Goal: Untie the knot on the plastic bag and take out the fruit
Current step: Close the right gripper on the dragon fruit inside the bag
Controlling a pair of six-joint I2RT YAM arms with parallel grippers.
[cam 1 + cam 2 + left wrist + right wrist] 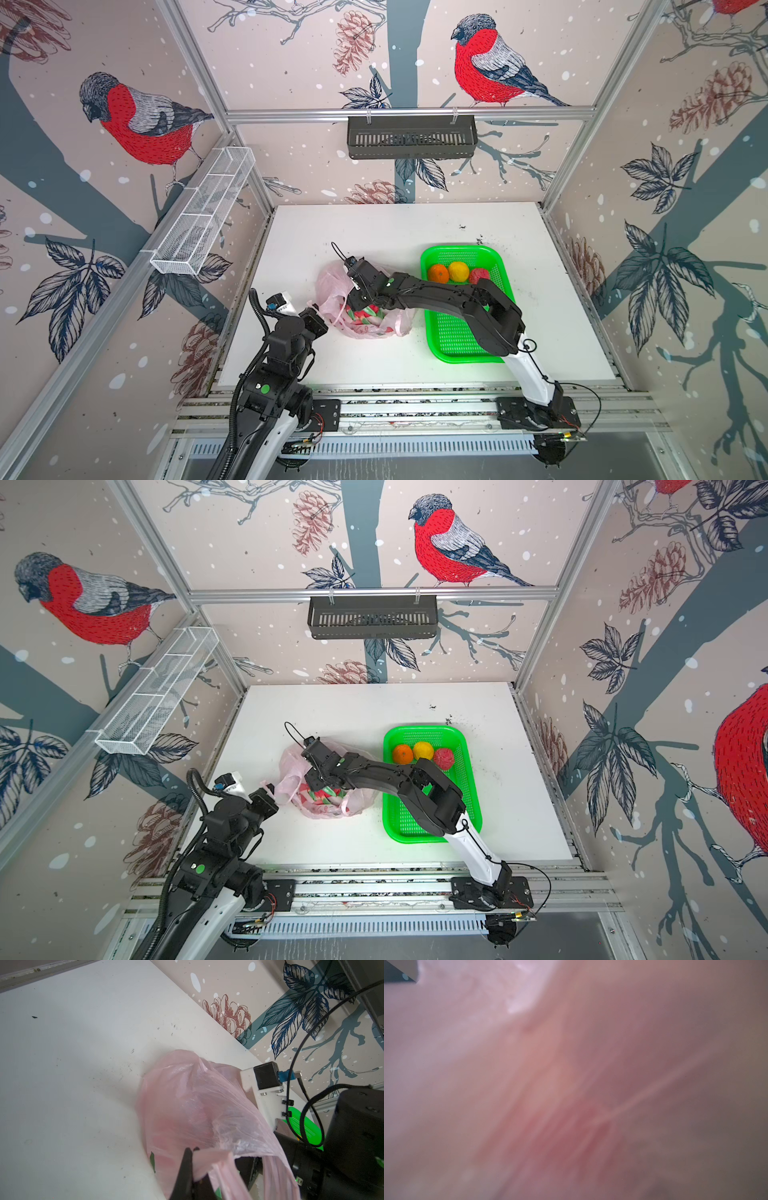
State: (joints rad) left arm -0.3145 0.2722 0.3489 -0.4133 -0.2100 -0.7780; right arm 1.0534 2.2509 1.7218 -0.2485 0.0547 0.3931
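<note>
The pale pink plastic bag (pixel 332 282) (pixel 291 762) lies mid-table with its mouth open; the knot is out of view. My left gripper (pixel 318 309) (pixel 192 1150) is shut on the bag's rim at its left side. My right gripper (pixel 361 305) (pixel 316 782) reaches into the mouth, its jaws hidden by plastic; the right wrist view shows only blurred pink bag (pixel 571 1084). Magenta and green dragon fruit (pixel 365 318) (pixel 328 798) show inside. An orange (pixel 438 273), a yellow citrus (pixel 458 271) and a pinkish-red fruit (pixel 479 276) sit in the tray.
The green perforated tray (pixel 457 336) (pixel 415 825) stands right of the bag, under my right arm. A black basket (pixel 411 137) hangs on the back wall and a white wire shelf (pixel 203 212) on the left wall. Walls close in the table.
</note>
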